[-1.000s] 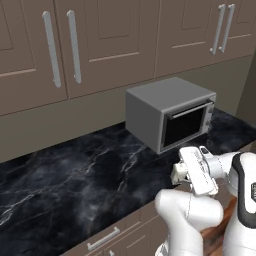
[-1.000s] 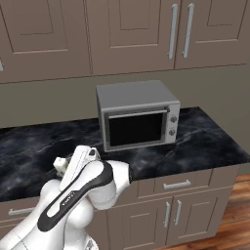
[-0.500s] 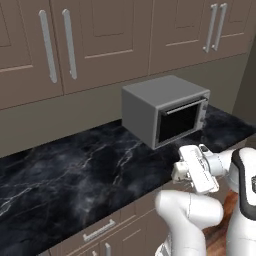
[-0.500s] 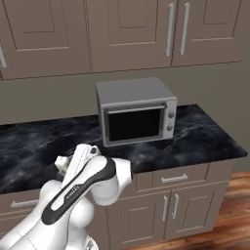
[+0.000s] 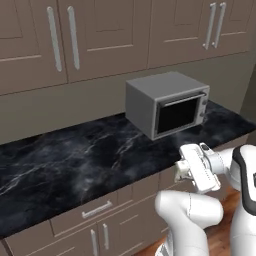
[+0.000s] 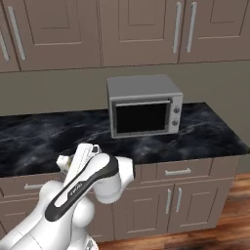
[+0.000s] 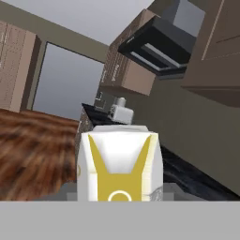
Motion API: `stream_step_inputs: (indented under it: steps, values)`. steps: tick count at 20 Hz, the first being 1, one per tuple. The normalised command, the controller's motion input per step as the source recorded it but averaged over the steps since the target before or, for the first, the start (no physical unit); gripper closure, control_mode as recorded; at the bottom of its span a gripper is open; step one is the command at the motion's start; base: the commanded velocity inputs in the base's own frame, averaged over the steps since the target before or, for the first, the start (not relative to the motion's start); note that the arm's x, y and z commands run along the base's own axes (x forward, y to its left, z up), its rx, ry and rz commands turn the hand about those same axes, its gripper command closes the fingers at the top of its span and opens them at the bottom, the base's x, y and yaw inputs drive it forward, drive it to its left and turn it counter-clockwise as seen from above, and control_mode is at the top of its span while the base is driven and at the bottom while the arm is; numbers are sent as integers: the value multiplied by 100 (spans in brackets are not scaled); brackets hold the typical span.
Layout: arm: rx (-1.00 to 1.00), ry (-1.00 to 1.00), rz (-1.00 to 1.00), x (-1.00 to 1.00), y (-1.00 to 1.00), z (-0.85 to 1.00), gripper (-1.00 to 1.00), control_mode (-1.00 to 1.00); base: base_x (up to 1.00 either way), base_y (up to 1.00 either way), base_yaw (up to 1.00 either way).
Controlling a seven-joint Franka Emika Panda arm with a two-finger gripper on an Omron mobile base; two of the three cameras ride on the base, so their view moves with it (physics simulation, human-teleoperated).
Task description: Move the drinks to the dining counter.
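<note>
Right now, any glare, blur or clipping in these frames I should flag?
Left base view: flat, even render lighting, no glare on the black marble worktop; toaster oven slightly soft. Right base view: same even light, oven glass dark, without reflections. Hand view: the cream-white carton sits very close to the lens and is cut off at the bottom by the band; background cabinets lean steeply because the camera is rolled.

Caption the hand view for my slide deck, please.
Hand carrying a cream carton past a dark counter.

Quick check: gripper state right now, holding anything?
Gripper: closed on the cream-white carton, which sits between its fingertips in the hand view.
</note>
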Motion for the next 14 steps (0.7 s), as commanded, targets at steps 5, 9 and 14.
stream_step_inputs:
  steps: [5,9,14]
  values:
    - [0,0,0,0,0,0,100,100,-34,11,35]
    - [0,0,0,0,0,0,100,100,-19,20,41]
    - [0,0,0,0,0,0,100,100,-6,34,45]
